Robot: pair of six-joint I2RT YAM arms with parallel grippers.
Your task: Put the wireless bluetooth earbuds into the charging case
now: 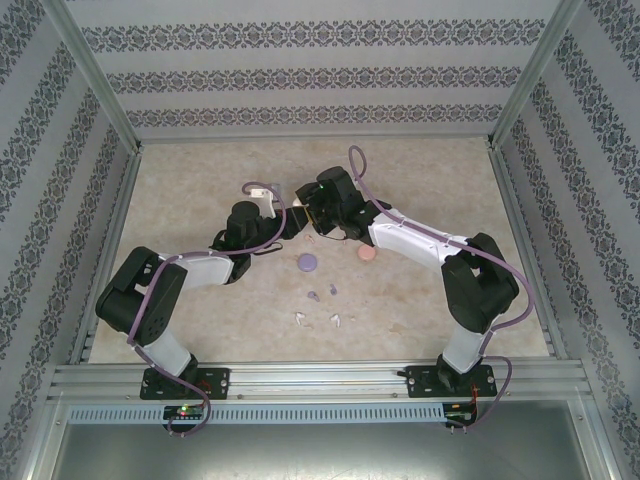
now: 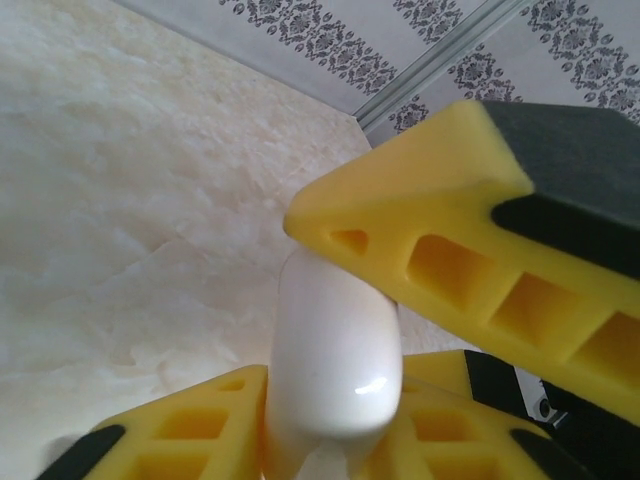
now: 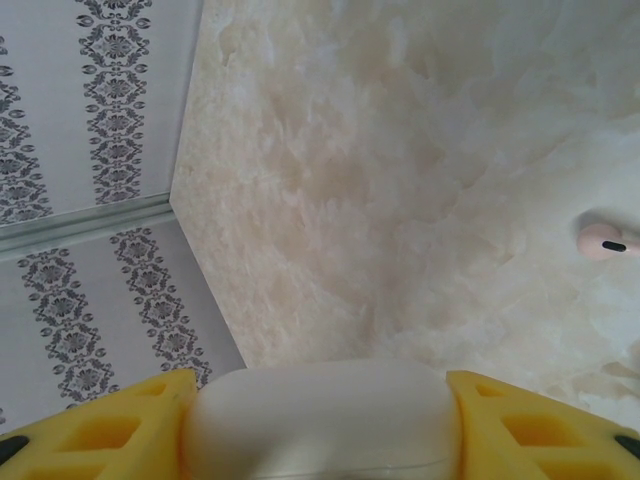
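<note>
Your right gripper [image 3: 320, 402] is clamped on the white case [image 3: 320, 430] at its ends. Your left gripper [image 2: 330, 400] pinches the same case. 4 earbuds [image 1: 313, 296], 2 purple and 2 white, lie loose, nearer the bases.

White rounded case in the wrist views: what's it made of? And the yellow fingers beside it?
White rounded charging case: looks like hard plastic, smooth semi-gloss shell with a bright glint. Yellow fingers: matte, moulded with open hollow cells; probably printed plastic or firm rubber, the look leaves that open.
</note>
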